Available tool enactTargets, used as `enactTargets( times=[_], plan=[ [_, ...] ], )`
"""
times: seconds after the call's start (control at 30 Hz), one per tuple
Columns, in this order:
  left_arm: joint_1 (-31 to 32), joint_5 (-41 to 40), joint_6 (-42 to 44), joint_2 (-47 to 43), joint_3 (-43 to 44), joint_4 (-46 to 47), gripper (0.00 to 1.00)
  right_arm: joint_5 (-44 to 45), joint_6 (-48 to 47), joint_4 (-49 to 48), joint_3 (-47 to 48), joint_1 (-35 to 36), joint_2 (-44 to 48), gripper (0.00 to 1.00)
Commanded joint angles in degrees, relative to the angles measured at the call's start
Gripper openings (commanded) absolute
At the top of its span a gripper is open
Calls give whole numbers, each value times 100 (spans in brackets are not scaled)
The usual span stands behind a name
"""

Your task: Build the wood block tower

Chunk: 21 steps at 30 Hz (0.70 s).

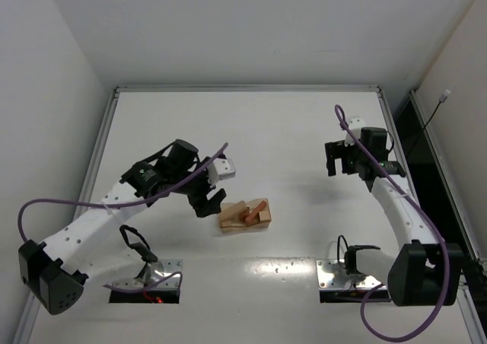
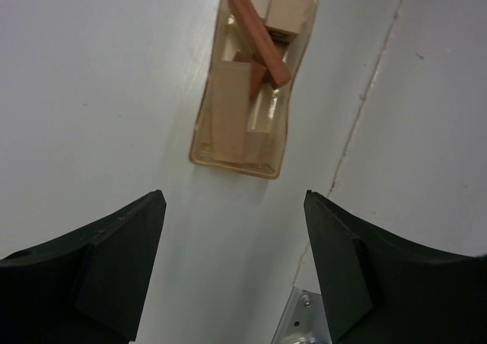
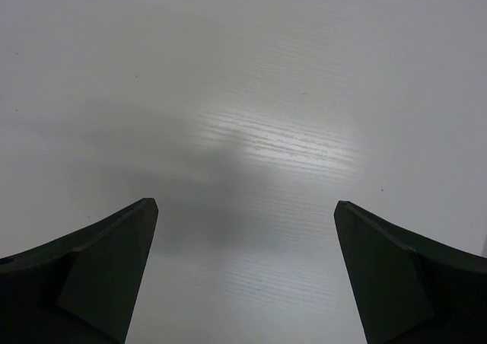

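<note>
Bench edges: the white bench (image 1: 251, 123) has a raised metal rim (image 1: 247, 89) along its far side and down its left and right sides. Pale walls (image 1: 228, 24) rise just beyond the rim.
Near edge: the left base plate (image 1: 156, 272) and the right base plate (image 1: 342, 272) sit here, with each arm bolted at its own plate.
Open room: bare bench covers the whole far half and the strip between the two arms. The right wrist view shows only plain bench with a soft shadow.
Seam: in the left wrist view a thin seam (image 2: 373, 93) crosses the bench to the right of the box.
Box: a clear amber box (image 1: 225, 224) (image 2: 232, 167) lies a little near of the middle, well apart from every rim.
Task's thing: the wooden blocks (image 1: 247, 213) all lie jumbled inside the box, none stacked on the bench. A reddish bar (image 2: 259, 36) lies slanted on top. A tan cube (image 2: 285, 13) sits at the box's end away from the left gripper, and a long tan block (image 2: 228, 112) sits at the end closer to it.
Left gripper: the left gripper (image 1: 211, 205) (image 2: 234, 195) is just left of the box and points at it. Its jaws are spread less wide than the box's short end. It holds nothing and touches nothing, with a strip of bare bench between its fingertips and the box.
Right gripper: the right gripper (image 1: 340, 167) (image 3: 245, 203) hangs over bare bench at the right, well apart from the box. Its jaws are spread wide and are empty.
Cables: a purple cable (image 1: 46, 203) loops off each arm over the bench.
</note>
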<state>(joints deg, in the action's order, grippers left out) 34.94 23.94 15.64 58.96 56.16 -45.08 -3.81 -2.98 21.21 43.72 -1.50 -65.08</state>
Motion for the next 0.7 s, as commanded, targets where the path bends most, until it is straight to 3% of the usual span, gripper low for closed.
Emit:
enactTargets(
  times=[0.0, 0.23, 0.67],
  plan=[
    [381, 312, 115, 212, 158, -203, 70, -190, -27, -38, 189, -52, -49, 100],
    [1224, 375, -184, 730, -44, 201, 59, -418, -27, 15, 295, -237, -172, 100],
    [2464, -767, -763, 1653, -97, 965, 56, -550, -27, 15, 357, -290, -383, 96]
  ],
)
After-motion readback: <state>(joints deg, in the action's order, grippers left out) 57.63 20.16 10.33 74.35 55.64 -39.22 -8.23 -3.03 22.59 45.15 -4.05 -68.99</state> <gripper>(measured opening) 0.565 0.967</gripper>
